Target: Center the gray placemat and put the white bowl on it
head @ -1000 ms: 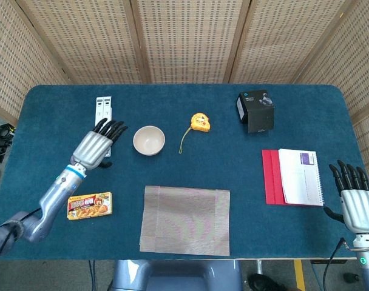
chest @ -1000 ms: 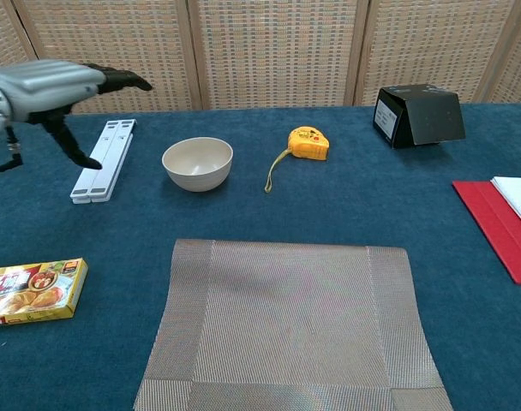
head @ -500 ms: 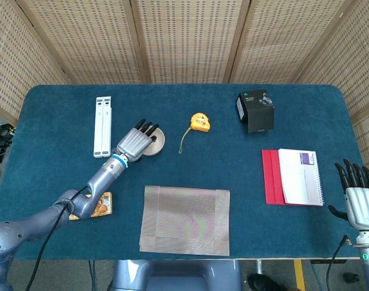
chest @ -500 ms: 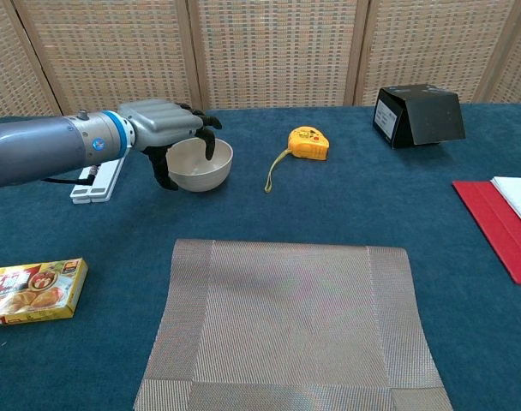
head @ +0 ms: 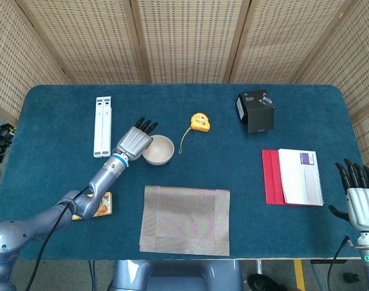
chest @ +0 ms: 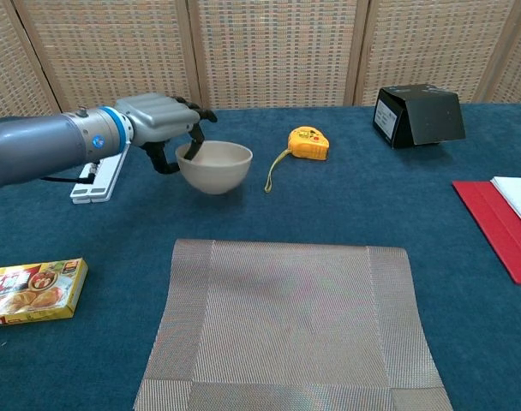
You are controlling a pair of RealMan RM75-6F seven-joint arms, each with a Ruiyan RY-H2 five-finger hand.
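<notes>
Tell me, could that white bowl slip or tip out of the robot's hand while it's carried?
Possibly. The left hand holds the white bowl by one side of its rim only, so it could tilt. Its smooth, glossy surface probably gives little grip. It looks rigid and small, likely light, and seems empty, so nothing should spill.

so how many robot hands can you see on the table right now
2. The left robot hand is mid-table, gripping the rim of the white bowl, just beyond the gray placemat. The right robot hand hangs empty, fingers apart, at the table's near right edge, seen in the head view only.
</notes>
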